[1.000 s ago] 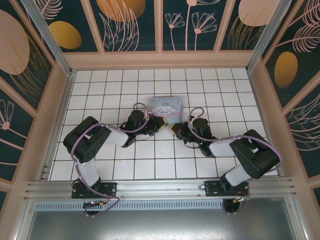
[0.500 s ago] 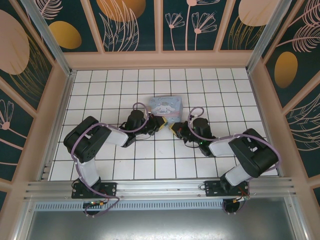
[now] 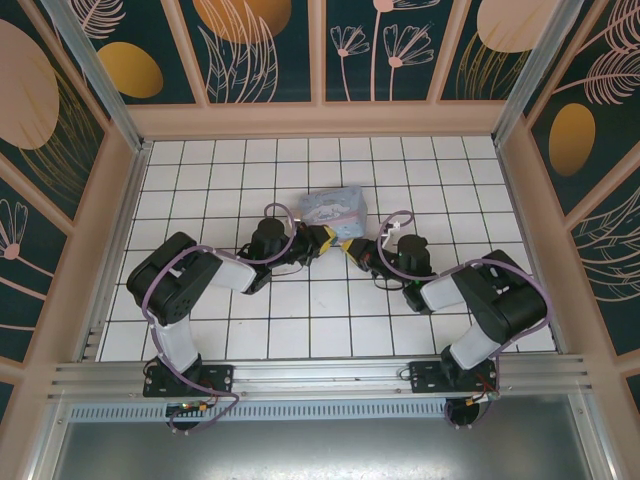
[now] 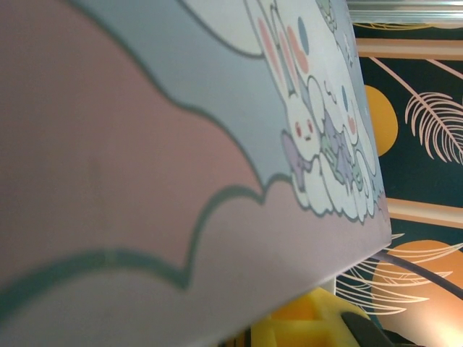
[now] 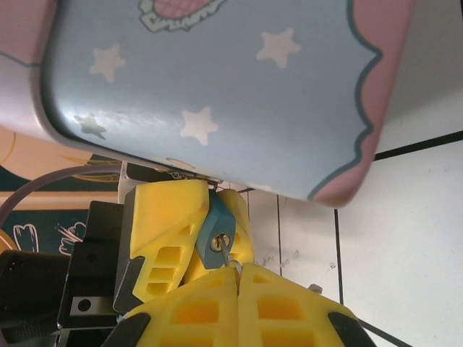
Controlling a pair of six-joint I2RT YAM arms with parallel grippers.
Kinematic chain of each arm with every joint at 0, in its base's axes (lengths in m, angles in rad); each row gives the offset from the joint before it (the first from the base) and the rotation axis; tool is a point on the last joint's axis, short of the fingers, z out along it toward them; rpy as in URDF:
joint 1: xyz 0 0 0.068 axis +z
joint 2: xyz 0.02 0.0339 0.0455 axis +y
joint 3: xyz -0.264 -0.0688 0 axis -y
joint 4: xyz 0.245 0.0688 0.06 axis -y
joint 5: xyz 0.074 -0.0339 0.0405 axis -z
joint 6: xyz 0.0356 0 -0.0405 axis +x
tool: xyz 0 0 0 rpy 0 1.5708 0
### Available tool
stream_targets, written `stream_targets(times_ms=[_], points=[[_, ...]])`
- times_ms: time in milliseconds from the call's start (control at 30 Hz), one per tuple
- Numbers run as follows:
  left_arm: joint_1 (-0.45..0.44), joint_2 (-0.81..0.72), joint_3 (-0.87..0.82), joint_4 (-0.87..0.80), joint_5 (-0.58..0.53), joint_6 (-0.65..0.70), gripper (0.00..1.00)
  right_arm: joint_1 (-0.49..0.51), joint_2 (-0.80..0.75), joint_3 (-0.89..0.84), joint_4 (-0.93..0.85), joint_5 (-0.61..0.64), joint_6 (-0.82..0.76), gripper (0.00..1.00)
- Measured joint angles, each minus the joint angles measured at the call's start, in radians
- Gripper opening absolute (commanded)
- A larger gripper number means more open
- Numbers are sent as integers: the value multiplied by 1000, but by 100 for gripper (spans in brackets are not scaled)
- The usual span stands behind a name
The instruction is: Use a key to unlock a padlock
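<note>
The small bluish padlock (image 5: 219, 233) is pinched between the yellow fingers (image 5: 165, 224) of my left gripper (image 3: 325, 241), its brass keyhole facing the right wrist camera. My right gripper (image 5: 237, 271) is shut on the key (image 5: 231, 259), and the key's thin metal blade sits in the keyhole. In the top view the two grippers meet tip to tip just in front of the box, with my right gripper (image 3: 350, 247) to the right of the left one. Most of the key is hidden between the right fingers.
The pale blue and pink cartoon-printed box (image 3: 333, 209) lies right behind both grippers; its front side stands close behind the padlock and its side (image 4: 181, 181) looms in front of the left wrist camera. White grid tiles (image 3: 320, 310) stretch around, and wooden walls (image 3: 320, 118) enclose them.
The right wrist has swung a little back and to the right while its fingertips stay at the padlock. The box has shifted slightly away and now looks tipped. The left arm has barely moved.
</note>
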Motion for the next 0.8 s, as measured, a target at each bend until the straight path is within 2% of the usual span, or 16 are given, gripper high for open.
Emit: stream_targets(times_ms=[267, 800], points=[[6, 0, 0, 11, -3, -10, 0, -6, 13, 19, 1, -25, -6, 0], [22, 0, 0, 11, -16, -12, 0, 7, 161, 73, 172, -34, 238, 0]])
